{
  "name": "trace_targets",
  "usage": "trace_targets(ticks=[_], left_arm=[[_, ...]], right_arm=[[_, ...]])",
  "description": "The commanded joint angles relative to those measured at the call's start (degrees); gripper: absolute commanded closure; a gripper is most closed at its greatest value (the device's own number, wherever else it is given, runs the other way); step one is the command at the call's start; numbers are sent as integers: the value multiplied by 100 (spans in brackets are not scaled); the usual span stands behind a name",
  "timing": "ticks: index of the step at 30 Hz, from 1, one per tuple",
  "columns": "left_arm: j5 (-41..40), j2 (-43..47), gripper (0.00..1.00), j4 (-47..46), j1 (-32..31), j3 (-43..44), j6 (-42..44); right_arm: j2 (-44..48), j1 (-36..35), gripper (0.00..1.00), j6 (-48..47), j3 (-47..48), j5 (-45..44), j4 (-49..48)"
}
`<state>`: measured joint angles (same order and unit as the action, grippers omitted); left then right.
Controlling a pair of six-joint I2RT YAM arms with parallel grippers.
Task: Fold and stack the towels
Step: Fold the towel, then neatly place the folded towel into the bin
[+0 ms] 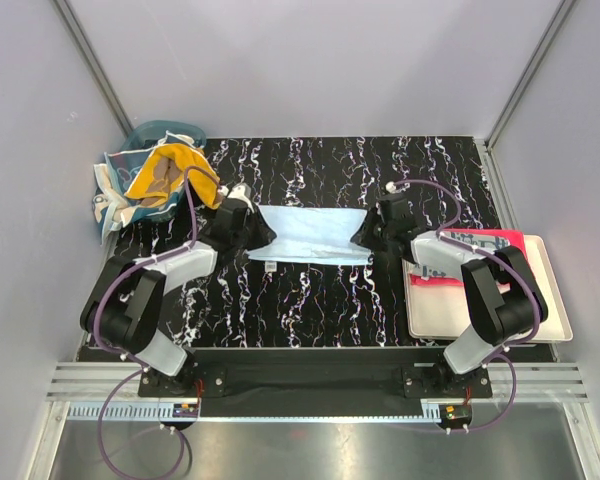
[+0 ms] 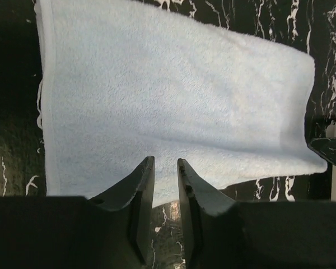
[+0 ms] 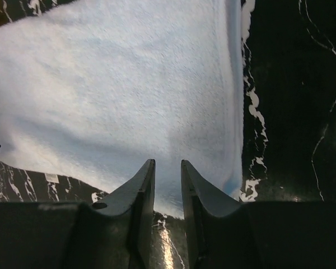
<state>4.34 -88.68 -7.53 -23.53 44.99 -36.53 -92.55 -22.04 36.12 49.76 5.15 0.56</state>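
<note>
A light blue towel [image 1: 310, 238] is lying in the middle of a black, white-veined bench [image 1: 310, 310], folded into a wide band running left to right. The two arms are reaching in from the near edge, one at each short end of the band.

The left gripper [image 1: 258, 232] is hovering over the towel's left end. In the left wrist view, its two dark fingers [image 2: 143, 182] are standing close together with the towel's near edge lying below their tips. The right gripper [image 1: 365, 232] is hovering over the towel's right end in the same way, and its fingers [image 3: 143, 179] are parted above the hem near a corner. Between the two grippers the cloth is lying flat, with a soft crease showing along its length. A small white label [image 1: 269, 266] is sticking out from the towel's near edge, close to the left gripper.

At the far left corner, a translucent teal basket [image 1: 165, 130] is holding a crumpled yellow towel [image 1: 170, 172], and a teal and white patterned towel [image 1: 108, 200] is hanging over its side. On the right, a cream tray [image 1: 555, 300] is carrying a red towel [image 1: 505, 240] with a grey patterned towel [image 1: 467, 238] lying on it; the right arm is partly hiding both.
</note>
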Motion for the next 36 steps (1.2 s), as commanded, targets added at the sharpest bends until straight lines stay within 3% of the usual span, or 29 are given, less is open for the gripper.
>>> trace_targets(ticks=[1,12,22,26,31,36], left_arm=[[85,35,73,-319,6,-306,-29],[-126,-237,74,-179,147,-526,67],[128,562,70,225,173,-264,305],[287,519,69,401,-72,299,349],[541,-192,69,191,-477,905,235],[928,-922,71,-248,-837,1090,94]], right_arm=[[123,-37,69,88,-256,-128,-196],[-149,-37,69,71,-247,-471,190],[536,-37,67,-78,68,-796,673],[432,-28,59,-316,577,-1217,1077],[-200,86,52,-509,1000,-1165,1140],[-693,121,39,-728,1361,-981,1122]])
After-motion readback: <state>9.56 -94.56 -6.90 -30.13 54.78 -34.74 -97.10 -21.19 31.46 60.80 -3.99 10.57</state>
